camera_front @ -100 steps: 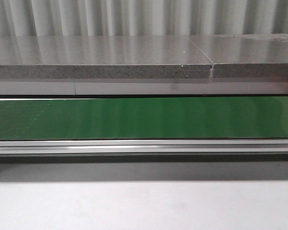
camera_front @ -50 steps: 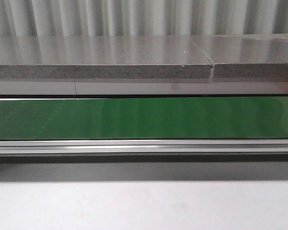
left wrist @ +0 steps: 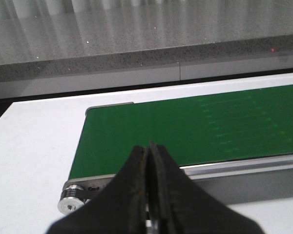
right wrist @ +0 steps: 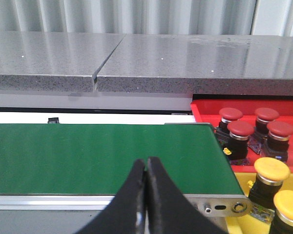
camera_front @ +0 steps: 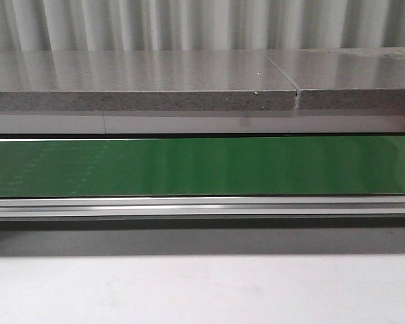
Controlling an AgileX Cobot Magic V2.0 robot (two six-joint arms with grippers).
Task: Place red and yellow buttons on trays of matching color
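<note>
Running bare: green belt (camera_front: 202,167) | grey stone ledge (camera_front: 142,81) behind | both jaws pressed together, seemingly empty

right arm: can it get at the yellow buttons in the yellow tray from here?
Probably yes. Nothing blocks the yellow buttons in the yellow tray beside the belt's end; the right gripper is shut and must open.

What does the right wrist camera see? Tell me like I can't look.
Shut black gripper over an empty green conveyor belt. Beside the belt's end, four red buttons sit in a red tray and two yellow buttons in a yellow tray.
</note>
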